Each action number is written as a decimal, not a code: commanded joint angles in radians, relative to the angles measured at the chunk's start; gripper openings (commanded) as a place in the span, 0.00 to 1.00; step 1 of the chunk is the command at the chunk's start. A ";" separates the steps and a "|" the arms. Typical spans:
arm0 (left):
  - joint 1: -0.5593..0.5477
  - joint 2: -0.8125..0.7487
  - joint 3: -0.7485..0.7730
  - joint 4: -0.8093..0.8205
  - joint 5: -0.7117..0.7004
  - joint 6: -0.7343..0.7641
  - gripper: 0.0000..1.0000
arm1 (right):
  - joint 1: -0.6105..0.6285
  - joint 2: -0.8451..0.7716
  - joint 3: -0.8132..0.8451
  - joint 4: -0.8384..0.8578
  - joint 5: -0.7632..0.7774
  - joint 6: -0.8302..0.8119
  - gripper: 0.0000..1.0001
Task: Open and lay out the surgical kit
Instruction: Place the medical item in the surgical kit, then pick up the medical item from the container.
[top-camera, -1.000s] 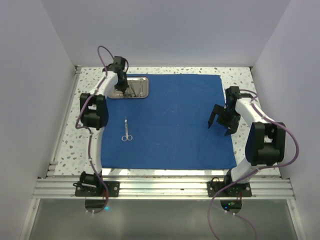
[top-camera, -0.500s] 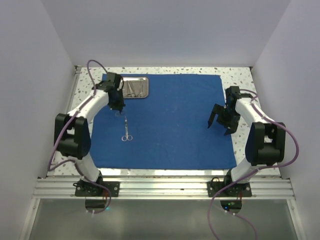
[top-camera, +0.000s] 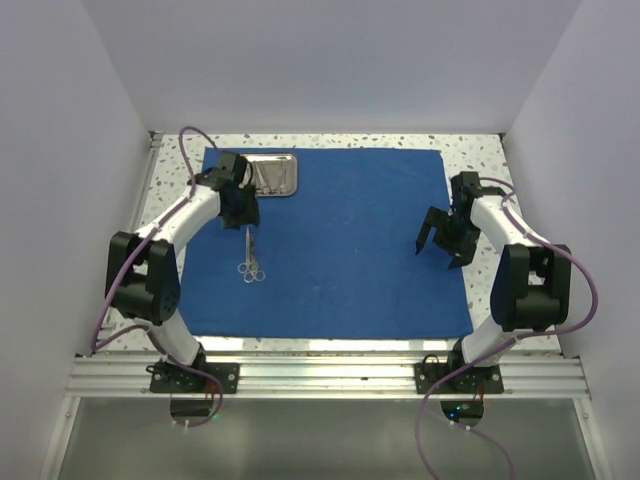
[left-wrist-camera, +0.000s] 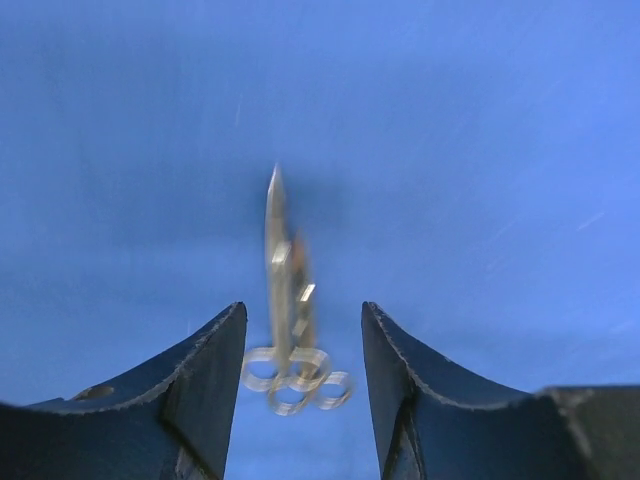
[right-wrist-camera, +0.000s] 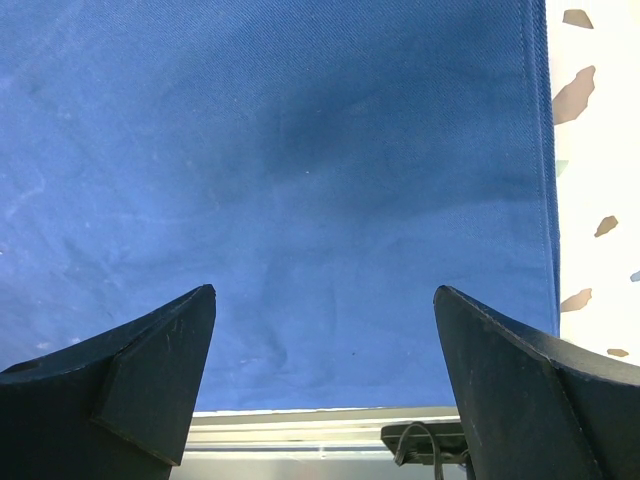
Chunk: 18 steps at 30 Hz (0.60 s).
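The royal-blue cloth wrap (top-camera: 350, 240) lies spread flat as a large sheet. The small steel tray (top-camera: 285, 185) sits on its far left corner. On the cloth nearer to me, two thin silver ring-handled instruments (top-camera: 250, 258) lie side by side with their rings overlapping. One looks like the scissors (left-wrist-camera: 275, 250); both are blurred in the left wrist view. My left gripper (top-camera: 244, 212) hovers just above their far ends, open (left-wrist-camera: 304, 306), its fingers apart from the metal. My right gripper (top-camera: 440, 243) hangs open over the cloth's right side (right-wrist-camera: 324, 289) with nothing between its fingers.
Speckled tabletop (top-camera: 485, 150) shows around the cloth. The cloth's right edge (right-wrist-camera: 548, 180) runs close to my right gripper. An aluminium rail (top-camera: 320, 375) carrying the arm bases borders the near side. White walls enclose the left, far and right sides.
My left arm came away from the tray toward me with a thin instrument, then opened; that instrument now lies against the scissors on the cloth. The right arm stayed still.
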 joint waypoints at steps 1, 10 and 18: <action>-0.002 0.067 0.191 0.026 -0.018 0.028 0.53 | 0.004 -0.015 0.001 0.004 -0.019 -0.014 0.95; -0.001 0.490 0.764 -0.073 -0.094 0.065 0.45 | 0.004 -0.032 -0.002 0.015 -0.039 -0.008 0.95; 0.008 0.702 1.009 -0.087 -0.180 0.046 0.36 | 0.004 -0.057 -0.002 -0.010 -0.021 -0.013 0.95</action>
